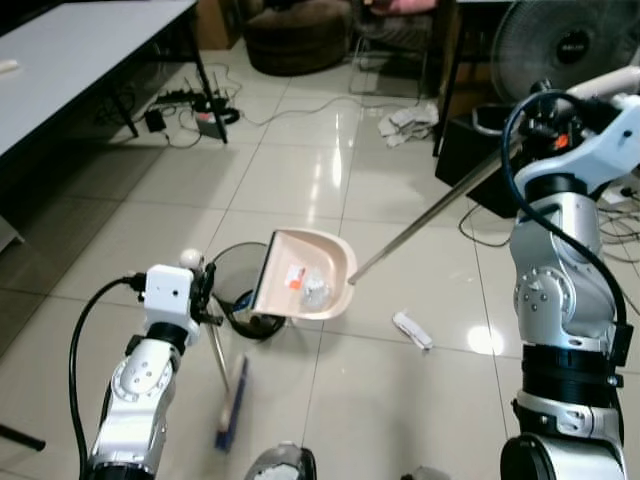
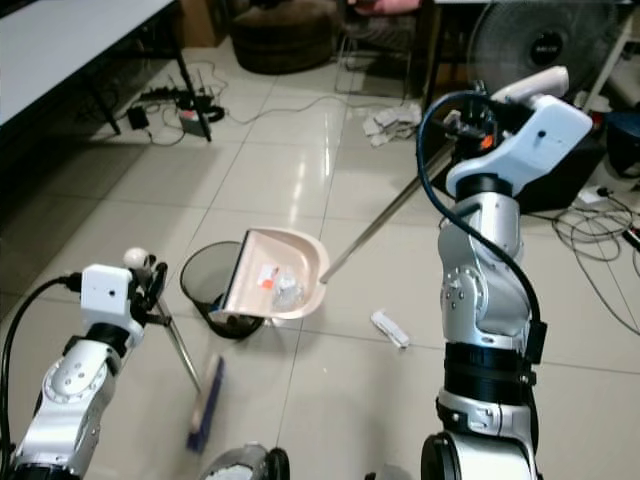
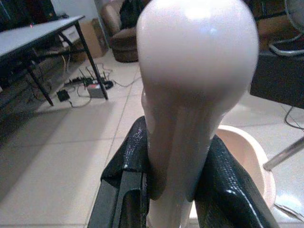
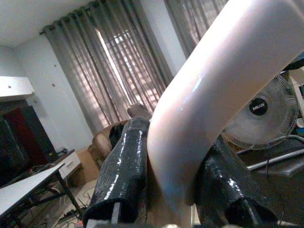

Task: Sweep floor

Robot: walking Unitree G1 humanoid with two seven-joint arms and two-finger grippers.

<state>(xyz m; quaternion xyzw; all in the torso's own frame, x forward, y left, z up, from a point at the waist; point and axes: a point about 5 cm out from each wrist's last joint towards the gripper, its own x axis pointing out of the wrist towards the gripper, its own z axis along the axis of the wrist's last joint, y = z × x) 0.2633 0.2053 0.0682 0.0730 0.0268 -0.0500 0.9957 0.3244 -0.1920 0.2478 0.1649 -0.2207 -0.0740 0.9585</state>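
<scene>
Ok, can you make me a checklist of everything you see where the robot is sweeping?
Surface: shiny tiled floor.
Job's things: pink dustpan holding scraps, tilted over the black bin; broom, its head on the floor.
Clutter: crumpled wrapper on a tile beside the dustpan; paper scraps farther off.
Grippers: left gripper shut on the broom handle; right gripper shut on the dustpan handle.
Cables: power strip and wires under the table.
Surroundings: table, fan, sofa.

Both head cameras look forward and down at the tiled floor (image 1: 300, 170), sharing the dustpan (image 1: 305, 273) and bin (image 2: 208, 272). The left wrist cam sits right up against the broom handle (image 3: 190, 95), facing the table (image 3: 33, 35). The right wrist cam looks up toward curtains (image 4: 118, 71) and a fan (image 4: 259, 118).
</scene>
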